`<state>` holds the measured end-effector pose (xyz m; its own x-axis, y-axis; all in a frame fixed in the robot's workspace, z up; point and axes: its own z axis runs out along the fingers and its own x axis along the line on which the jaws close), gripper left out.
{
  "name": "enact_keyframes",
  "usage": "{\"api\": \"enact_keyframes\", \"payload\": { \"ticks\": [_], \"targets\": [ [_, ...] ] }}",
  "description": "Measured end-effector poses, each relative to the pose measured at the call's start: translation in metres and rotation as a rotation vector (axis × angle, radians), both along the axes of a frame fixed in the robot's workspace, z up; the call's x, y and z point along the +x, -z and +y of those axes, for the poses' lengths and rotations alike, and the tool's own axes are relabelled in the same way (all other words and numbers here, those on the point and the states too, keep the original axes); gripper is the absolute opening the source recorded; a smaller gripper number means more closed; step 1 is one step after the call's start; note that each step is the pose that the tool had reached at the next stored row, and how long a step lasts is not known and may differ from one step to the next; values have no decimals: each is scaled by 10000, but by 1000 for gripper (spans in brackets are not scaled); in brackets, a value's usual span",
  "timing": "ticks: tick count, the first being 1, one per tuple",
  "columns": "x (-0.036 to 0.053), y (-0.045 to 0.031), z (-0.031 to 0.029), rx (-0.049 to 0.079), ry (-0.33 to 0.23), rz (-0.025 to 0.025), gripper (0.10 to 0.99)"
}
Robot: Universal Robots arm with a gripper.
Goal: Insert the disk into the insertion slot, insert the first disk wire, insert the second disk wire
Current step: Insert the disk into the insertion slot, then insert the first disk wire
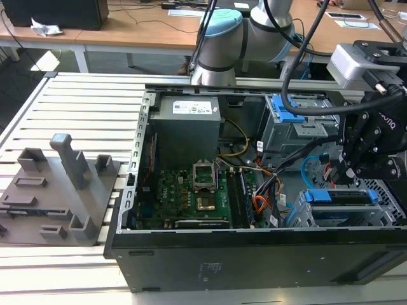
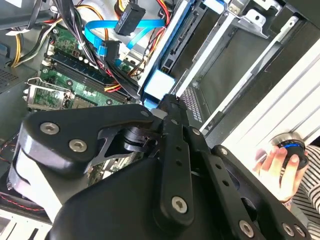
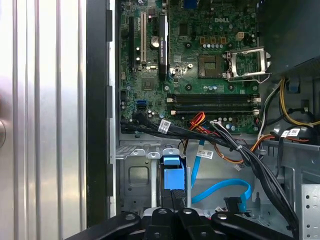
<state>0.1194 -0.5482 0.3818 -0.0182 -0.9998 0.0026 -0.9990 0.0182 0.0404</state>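
The disk (image 1: 337, 197), in its bright blue carrier, is lying in the insertion slot (image 1: 304, 215), the low perforated grey cage sitting at the four o'clock corner of the open computer case (image 1: 254, 254) in the exterior view. In the first wrist view the blue end of the disk (image 3: 172, 176) is showing inside the cage's sheet-metal frame (image 3: 134, 175). The gripper (image 1: 348, 170) is hanging just above the disk, at its twelve o'clock in the exterior view. Its fingers are drawn narrow, close together, with the tips (image 3: 172, 194) meeting the blue carrier; whether they are pinching it cannot be told. In the second wrist view the gripper (image 2: 167, 100) is ending just beside the blue carrier (image 2: 160, 85). A blue flat cable (image 3: 220, 189) is looping near the cage, beside a bundle of black wires (image 3: 240, 150). The green motherboard (image 1: 191, 190) is occupying the case floor at nine o'clock of the cage in the exterior view. The taller grey cage (image 1: 299, 127) with a blue latch is standing at twelve o'clock of the cage, and the grey power supply (image 1: 187, 124) at eleven o'clock. The case is resting on a slatted aluminium table (image 1: 82, 101). A grey moulded fixture (image 1: 57, 190) is lying on the slats at the case's nine o'clock. The robot arm (image 1: 245, 32) is rising behind the case at twelve o'clock, and wooden desks (image 1: 146, 25) are running across the room beyond it. In the second wrist view a person's hand (image 2: 277, 167) is resting on a round knob (image 2: 292, 147) beside the table.
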Motion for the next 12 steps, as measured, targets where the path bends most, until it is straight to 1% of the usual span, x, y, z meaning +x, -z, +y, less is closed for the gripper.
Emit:
{"api": "enact_keyframes", "payload": {
  "ticks": [6,7,8,9,10,11,12],
  "targets": [
    [0,1,0,0,0,0,106],
    [15,5,0,3,0,1,106],
    [113,14,12,2,2,22,106],
    [213,28,37,-1,0,59,106],
    [318,48,84,-2,2,86,106],
    [372,56,148,-3,0,89,106],
    [387,59,195,-4,1,90,106]
  ]
}}
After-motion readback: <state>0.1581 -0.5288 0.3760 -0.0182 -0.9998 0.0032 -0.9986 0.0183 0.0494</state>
